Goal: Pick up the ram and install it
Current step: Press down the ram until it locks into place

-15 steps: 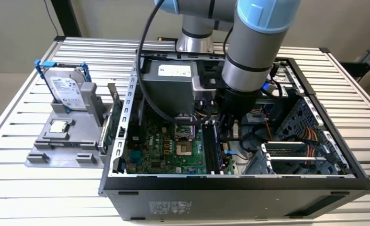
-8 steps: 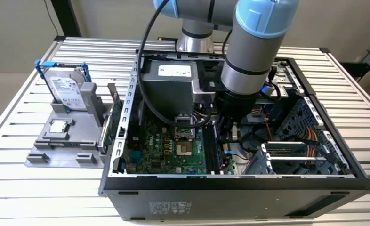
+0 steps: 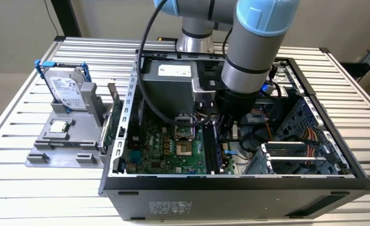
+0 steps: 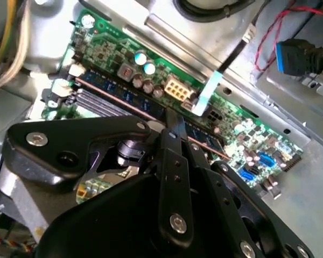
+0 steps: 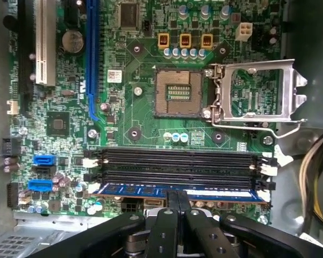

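Note:
The ram (image 5: 134, 189) is a thin bluish stick standing on edge in the memory slot nearest my gripper (image 5: 178, 200). It lies parallel to the long black slots (image 5: 177, 161) on the green motherboard (image 5: 140, 75). My two black fingers pinch close together on the stick's upper edge near its middle. In the second wrist view the ram (image 4: 126, 97) runs diagonally under the gripper (image 4: 175, 124). In the exterior view the arm's wrist (image 3: 235, 103) reaches down into the open computer case (image 3: 235, 188).
The CPU socket (image 5: 177, 92) sits bare with its metal lid (image 5: 255, 91) flipped open. Cables (image 3: 285, 136) and drive bays crowd the case at the exterior view's right. Outside the case, a grey holder (image 3: 66, 146) carries a hard drive (image 3: 66, 87), a silver chip (image 3: 59, 126) and a green card (image 3: 113, 120).

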Controlling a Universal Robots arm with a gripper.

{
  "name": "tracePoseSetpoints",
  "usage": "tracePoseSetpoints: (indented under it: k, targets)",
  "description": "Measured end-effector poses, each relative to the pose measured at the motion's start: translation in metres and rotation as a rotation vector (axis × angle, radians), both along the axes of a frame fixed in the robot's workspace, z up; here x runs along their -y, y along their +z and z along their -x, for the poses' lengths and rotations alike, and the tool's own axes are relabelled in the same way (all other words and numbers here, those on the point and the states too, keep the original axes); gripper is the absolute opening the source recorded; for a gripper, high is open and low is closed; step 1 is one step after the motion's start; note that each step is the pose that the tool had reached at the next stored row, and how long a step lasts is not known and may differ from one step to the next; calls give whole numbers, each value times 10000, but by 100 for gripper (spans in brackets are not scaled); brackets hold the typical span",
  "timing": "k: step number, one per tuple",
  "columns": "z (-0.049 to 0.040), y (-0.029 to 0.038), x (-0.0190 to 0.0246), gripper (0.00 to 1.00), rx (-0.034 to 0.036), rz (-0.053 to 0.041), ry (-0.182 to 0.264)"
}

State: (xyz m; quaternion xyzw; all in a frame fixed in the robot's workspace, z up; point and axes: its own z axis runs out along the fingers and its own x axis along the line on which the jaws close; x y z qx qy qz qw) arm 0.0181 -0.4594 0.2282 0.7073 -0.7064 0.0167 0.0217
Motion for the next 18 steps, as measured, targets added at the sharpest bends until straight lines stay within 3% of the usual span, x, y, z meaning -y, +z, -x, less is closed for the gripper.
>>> tracePoseSetpoints:
  k: [5, 18]
  targets:
    - [1, 190, 3, 0, -8, 12, 1]
    - [1, 358, 3, 0, -61, 13, 1]
